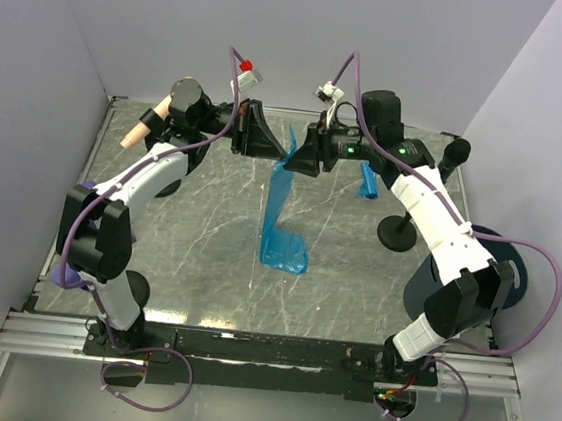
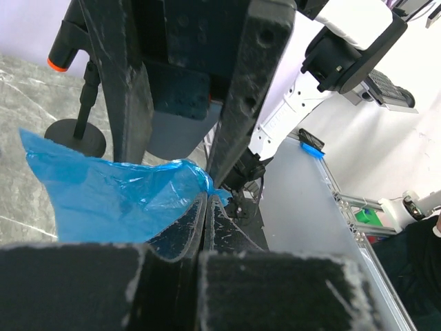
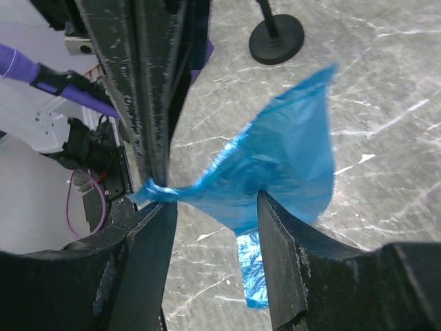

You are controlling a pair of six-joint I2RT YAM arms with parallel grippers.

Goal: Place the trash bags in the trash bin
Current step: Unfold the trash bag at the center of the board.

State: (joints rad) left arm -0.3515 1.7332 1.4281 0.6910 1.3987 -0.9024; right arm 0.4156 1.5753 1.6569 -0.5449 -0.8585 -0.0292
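A long blue trash bag (image 1: 279, 210) hangs from the two grippers at the table's far middle, and its lower end is heaped on the table (image 1: 283, 254). My left gripper (image 1: 279, 150) is shut on the bag's top corner (image 2: 196, 181), with its jaws (image 2: 207, 197) pressed together. My right gripper (image 1: 298, 162) is open, and the bag (image 3: 275, 158) passes between its spread fingers (image 3: 272, 227) without being clamped. A second small blue bag (image 1: 368, 183) lies behind the right arm. The dark navy trash bin (image 1: 509, 263) stands at the right, partly hidden by the right arm.
A black round stand base (image 1: 396, 233) stands between the hanging bag and the bin; it also shows in the left wrist view. Another stand (image 2: 77, 134) shows in the right wrist view. Grey walls close in the table's left, back and right sides.
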